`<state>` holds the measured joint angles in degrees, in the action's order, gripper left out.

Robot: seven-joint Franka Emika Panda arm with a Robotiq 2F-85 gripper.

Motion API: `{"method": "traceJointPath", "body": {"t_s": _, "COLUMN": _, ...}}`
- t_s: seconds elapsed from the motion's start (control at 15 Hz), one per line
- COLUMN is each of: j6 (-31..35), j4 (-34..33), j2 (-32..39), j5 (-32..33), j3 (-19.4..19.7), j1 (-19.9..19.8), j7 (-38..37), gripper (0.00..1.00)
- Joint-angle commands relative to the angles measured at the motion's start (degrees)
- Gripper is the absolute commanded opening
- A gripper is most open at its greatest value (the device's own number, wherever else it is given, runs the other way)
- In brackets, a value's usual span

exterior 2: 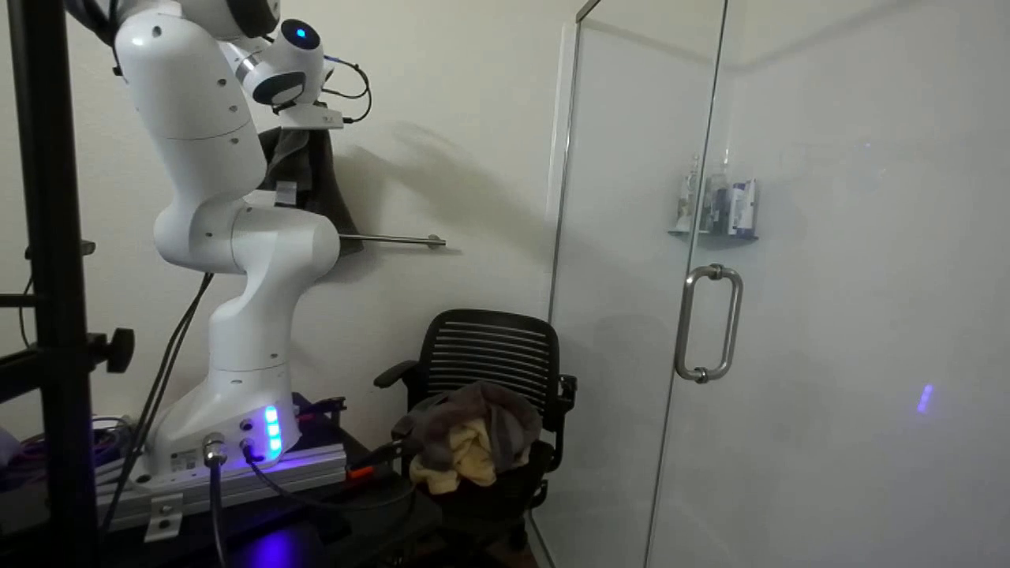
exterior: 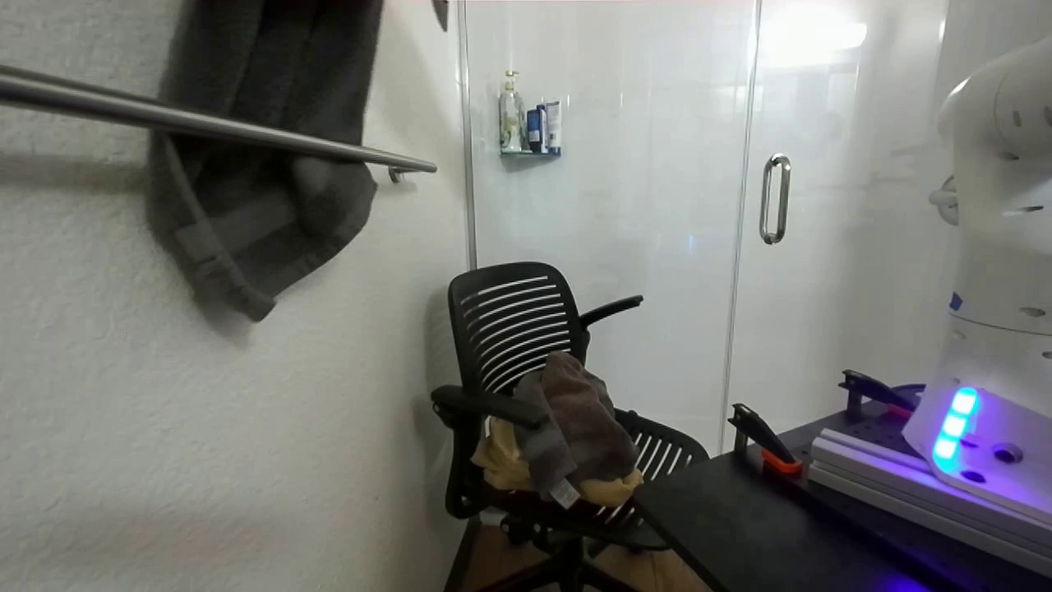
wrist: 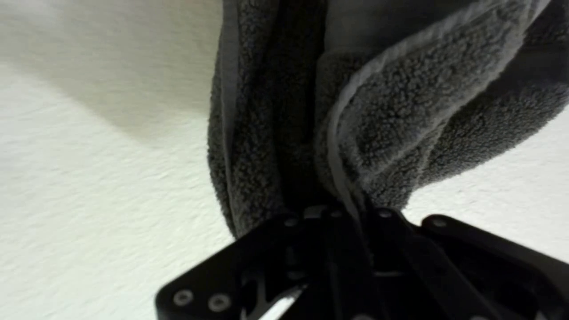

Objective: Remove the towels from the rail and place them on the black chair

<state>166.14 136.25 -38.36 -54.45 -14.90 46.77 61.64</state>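
Note:
A dark grey towel (exterior: 279,66) hangs by the wall, with the metal rail (exterior: 82,97) passing in front of it. It also shows in an exterior view (exterior 2: 316,177), partly hidden behind the arm, and in the wrist view (wrist: 400,120). My gripper (wrist: 355,218) is shut on a gathered part of this towel, above the rail; the exterior views hide its fingers. The black chair (exterior: 514,300) stands below and beyond the rail's end. On its seat lie a crumpled grey-brown towel (exterior: 588,423) and a yellow towel (exterior: 500,460), both also visible in an exterior view (exterior 2: 473,454).
A black table (exterior: 740,526) with clamps (exterior: 777,460) carries the robot base and reaches close to the chair. A glass shower wall with a door handle (exterior 2: 734,315) and a bottle shelf (exterior: 530,153) stands behind. A black stand (exterior 2: 59,315) is near the arm.

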Motion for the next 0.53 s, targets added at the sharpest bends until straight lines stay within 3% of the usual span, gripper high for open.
{"method": "traceJointPath", "body": {"t_s": 0.0, "j6": -0.9, "j4": 7.2, "j2": -11.0, "j5": 9.9, "j3": 4.0, "j1": -6.9, "j7": -7.1, "gripper": 0.02}}
{"method": "traceJointPath", "body": {"t_s": 0.27, "j6": 1.3, "j4": 16.3, "j2": -15.8, "j5": 24.6, "j3": 13.0, "j1": -11.9, "j7": -10.3, "gripper": 0.02}}
{"method": "traceJointPath", "body": {"t_s": 0.47, "j6": 4.4, "j4": 23.3, "j2": -14.4, "j5": 35.6, "j3": 17.9, "j1": -16.0, "j7": -13.5, "gripper": 0.02}}
